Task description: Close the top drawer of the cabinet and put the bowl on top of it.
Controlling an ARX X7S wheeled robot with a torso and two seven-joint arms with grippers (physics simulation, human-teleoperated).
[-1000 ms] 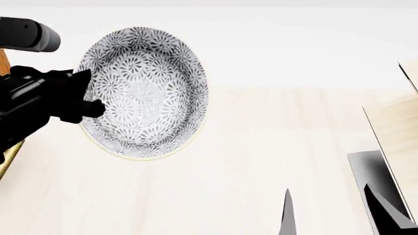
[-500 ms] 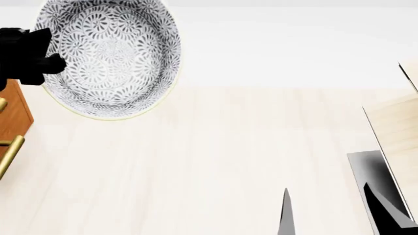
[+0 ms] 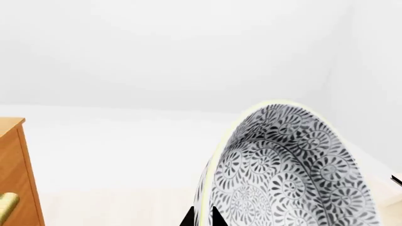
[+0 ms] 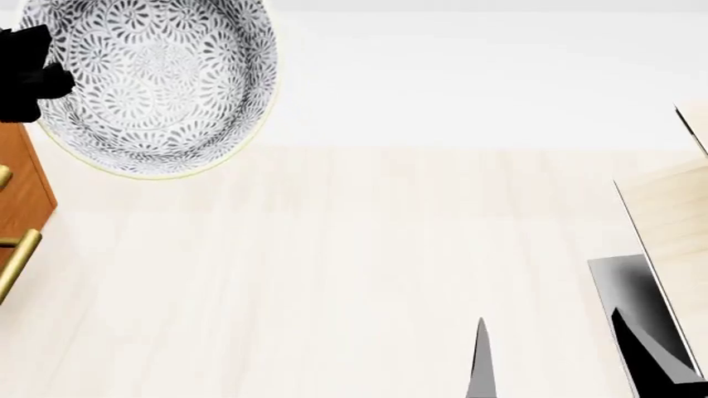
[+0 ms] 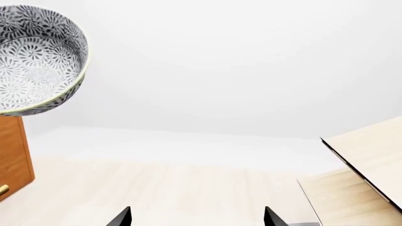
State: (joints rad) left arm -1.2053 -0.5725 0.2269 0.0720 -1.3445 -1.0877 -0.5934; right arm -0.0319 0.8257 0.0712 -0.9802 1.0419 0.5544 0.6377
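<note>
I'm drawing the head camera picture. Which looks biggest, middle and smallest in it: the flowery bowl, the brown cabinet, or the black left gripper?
1. The bowl looks biggest by far.
2. The cabinet and the left gripper show as similar small bits at the picture's edge, both cut off, so I won't rank them.

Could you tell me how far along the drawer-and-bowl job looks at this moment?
The drawer step cannot be judged: only an edge of the cabinet shows. In hand: the left gripper holds the bowl by its rim, raised beside the cabinet. Left: setting it on the cabinet top. The right gripper is open and empty.
</note>
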